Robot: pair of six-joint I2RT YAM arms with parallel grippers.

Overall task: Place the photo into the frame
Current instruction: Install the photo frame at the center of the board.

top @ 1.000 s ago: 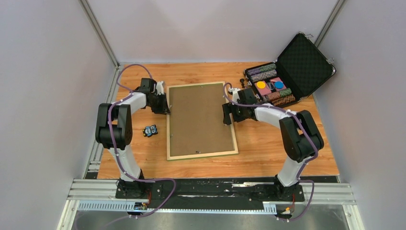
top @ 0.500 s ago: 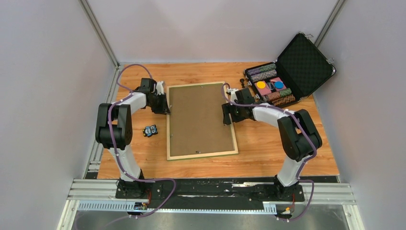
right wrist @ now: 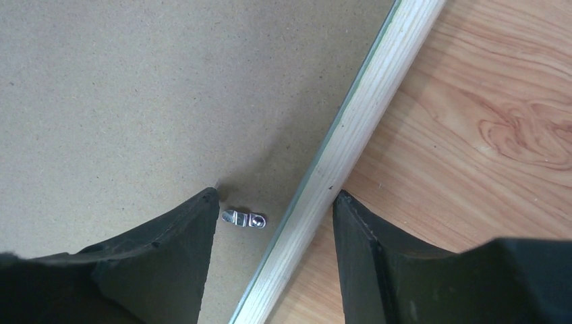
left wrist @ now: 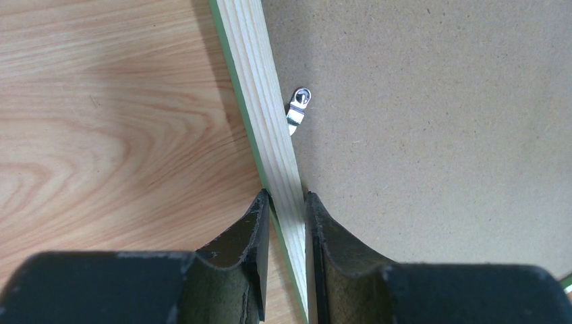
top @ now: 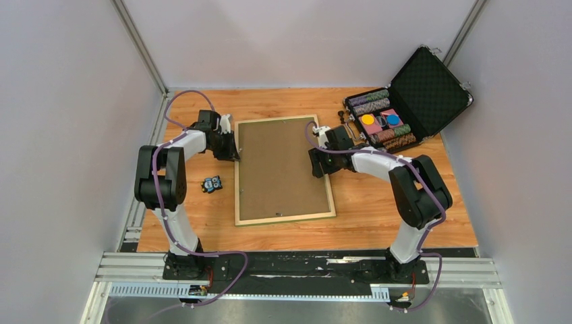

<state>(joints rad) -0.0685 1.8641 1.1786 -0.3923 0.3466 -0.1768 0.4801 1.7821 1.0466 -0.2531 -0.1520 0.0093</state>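
Observation:
The frame [top: 284, 218] lies back side up in the middle of the table, pale wood rails showing. A brown backing board [top: 280, 169] fills it, and the photo is hidden. My left gripper [top: 234, 154] is shut on the frame's left rail [left wrist: 266, 101], one finger on each side of it [left wrist: 287, 202]. My right gripper [top: 316, 162] stands open astride the right rail [right wrist: 357, 115]. Its left finger rests over the board beside a small metal tab [right wrist: 244, 219], and its right finger is outside the rail [right wrist: 276, 194].
An open black case [top: 423, 88] of poker chips stands at the back right, close behind my right arm. A small black and blue toy [top: 212, 183] lies left of the frame. Another metal tab [left wrist: 297, 111] sits on the board by the left rail.
My right gripper has shifted a little left over the frame's right rail and its jaws have narrowed. The left gripper and the frame have not moved.

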